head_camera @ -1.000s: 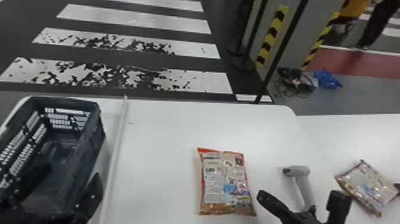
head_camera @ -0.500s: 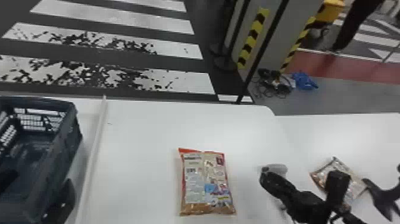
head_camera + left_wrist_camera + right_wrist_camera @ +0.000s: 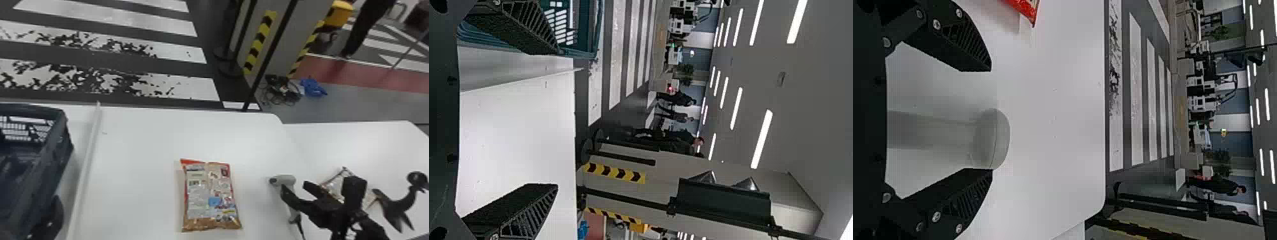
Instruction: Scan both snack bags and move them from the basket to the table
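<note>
Scanner (image 3: pixel 287 180) lies on white table (image 3: pixel 143 137); R gripper (image 3: pixel 319 185) is over it, fingers spread either side of it, prob. w/o contact, hard to tell. One snack bag (image 3: pixel 210 194) lies flat on table, L of scanner. Other bag (image 3: pixel 335 188) is R of scanner, partly hidden behind R gripper. Basket (image 3: pixel 57 150) sits far L of scanner. L gripper (image 3: pixel 51 220) is by basket, fingers wide apart.

Flat, rectangular, printed plastic snack bags (image 3: pixel 209 194): two are lying;
Grey, pistol-shaped plastic scanner (image 3: pixel 285 180): one is lying;
Dark blue, rectangular, slotted plastic basket (image 3: pixel 60 146): one is standing
</note>
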Controlling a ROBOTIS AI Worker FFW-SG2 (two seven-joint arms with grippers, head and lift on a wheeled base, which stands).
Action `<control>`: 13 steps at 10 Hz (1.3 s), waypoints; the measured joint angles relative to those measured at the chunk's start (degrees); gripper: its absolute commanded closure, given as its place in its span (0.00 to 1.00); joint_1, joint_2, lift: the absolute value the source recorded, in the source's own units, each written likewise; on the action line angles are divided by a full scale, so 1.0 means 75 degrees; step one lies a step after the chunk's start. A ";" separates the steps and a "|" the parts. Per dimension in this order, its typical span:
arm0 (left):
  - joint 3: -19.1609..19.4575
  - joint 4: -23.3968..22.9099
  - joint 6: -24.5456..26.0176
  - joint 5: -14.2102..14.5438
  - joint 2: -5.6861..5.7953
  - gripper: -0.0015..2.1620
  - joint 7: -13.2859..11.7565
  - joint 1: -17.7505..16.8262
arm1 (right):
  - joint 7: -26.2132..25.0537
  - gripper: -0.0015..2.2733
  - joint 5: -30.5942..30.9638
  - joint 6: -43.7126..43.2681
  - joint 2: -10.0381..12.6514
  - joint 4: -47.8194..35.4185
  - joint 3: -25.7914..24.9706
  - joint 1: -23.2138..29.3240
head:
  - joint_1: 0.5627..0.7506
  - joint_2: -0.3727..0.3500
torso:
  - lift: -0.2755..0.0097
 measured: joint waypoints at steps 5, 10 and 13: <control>0.0001 0.0065 0.0022 0.0012 -0.0010 0.02 -0.0076 -0.0051 | 0.0021 0.04 0.0095 -0.0780 -0.0330 0.1229 0.0208 -0.0423 | 0.70 0.03 | 0.62; -0.0008 0.0095 0.0001 0.0012 -0.0035 0.02 -0.0106 -0.0050 | 0.0265 0.99 0.0267 -0.0716 -0.0501 0.1943 0.0542 -0.0705 | 0.70 0.03 | 0.62; -0.0011 0.0169 -0.0018 0.0012 -0.0035 0.02 -0.0106 -0.0104 | 0.0243 0.99 0.0177 -0.0438 -0.0404 0.1557 0.0331 -0.0615 | 0.70 0.03 | 0.62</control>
